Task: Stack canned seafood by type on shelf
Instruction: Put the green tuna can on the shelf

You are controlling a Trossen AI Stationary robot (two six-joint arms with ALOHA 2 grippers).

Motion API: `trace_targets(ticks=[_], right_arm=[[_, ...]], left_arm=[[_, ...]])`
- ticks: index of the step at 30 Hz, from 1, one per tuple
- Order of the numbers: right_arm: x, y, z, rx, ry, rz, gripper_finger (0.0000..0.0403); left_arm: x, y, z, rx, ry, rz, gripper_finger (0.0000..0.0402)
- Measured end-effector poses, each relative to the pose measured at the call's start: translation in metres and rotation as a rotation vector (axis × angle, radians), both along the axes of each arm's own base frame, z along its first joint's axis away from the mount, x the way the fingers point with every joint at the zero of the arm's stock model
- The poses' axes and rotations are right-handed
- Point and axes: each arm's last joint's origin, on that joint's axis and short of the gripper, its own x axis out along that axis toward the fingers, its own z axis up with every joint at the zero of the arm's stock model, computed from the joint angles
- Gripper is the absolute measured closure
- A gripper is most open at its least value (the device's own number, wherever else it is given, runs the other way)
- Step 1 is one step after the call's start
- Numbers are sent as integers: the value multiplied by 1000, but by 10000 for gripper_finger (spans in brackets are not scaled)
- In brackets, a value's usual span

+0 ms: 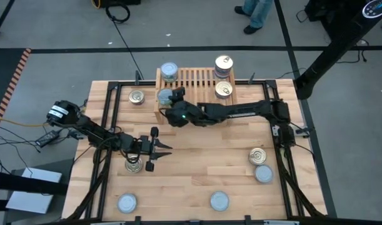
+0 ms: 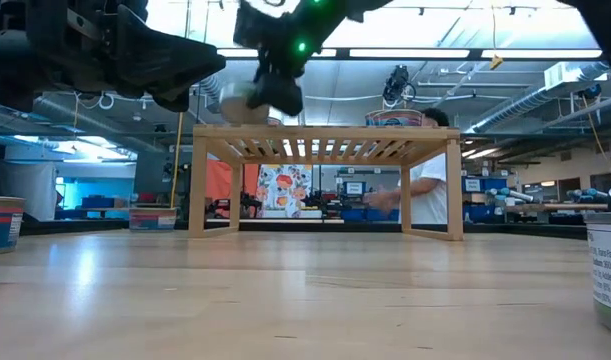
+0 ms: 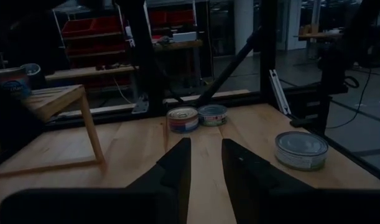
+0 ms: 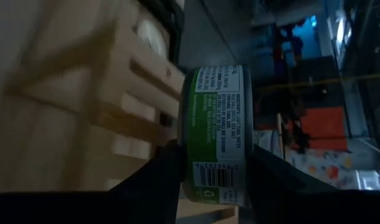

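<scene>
The wooden shelf point(image 1: 194, 84) stands at the table's far edge. On its slatted top are a silver-lidded tin point(image 1: 169, 70) and three golden-lidded tins point(image 1: 224, 63) point(image 1: 224, 89), two of them stacked. My right gripper point(image 1: 173, 100) is shut on a green-labelled tin with a silvery-blue lid point(image 1: 165, 95), just above the shelf's left end point(image 2: 215, 135). My left gripper point(image 1: 158, 149) waits open and level over the table's left half, nothing between its fingers point(image 3: 177, 162). A tin point(image 1: 134, 165) sits on the table below that arm. My right gripper pinches the green-labelled tin point(image 4: 217, 124) between its two fingers. One finger point(image 4: 162, 177) lies on one flat end, the other finger point(image 4: 270, 177) on the opposite flat end. The label wall point(image 4: 217, 93) shows between them. The tin is lifted clear, lid up, above the shelf's left end.
Loose tins rest on the table: a golden one point(image 1: 137, 97) left of the shelf, a golden point(image 1: 257, 155) and a silver one point(image 1: 264, 174) at the right, two silver ones point(image 1: 219, 200) point(image 1: 127, 202) near the front edge. A person point(image 2: 430, 190) stands beyond the table.
</scene>
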Motion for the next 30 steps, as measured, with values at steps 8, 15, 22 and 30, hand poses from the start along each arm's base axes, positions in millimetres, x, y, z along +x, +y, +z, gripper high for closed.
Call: trace_targets(ticks=[8, 15, 22, 30], right_arm=[[5, -16, -9, 36, 46, -67, 231], [3, -19, -10, 106, 9, -99, 191], [2, -21, -11, 171, -34, -118, 146], [3, -24, 7, 287, -95, -96, 127]], left_arm=[[0, 0, 0, -2, 3, 0, 307], [0, 0, 0, -2, 3, -5, 307], [0, 0, 0, -3, 3, -4, 307], [0, 0, 0, -4, 3, -4, 307]])
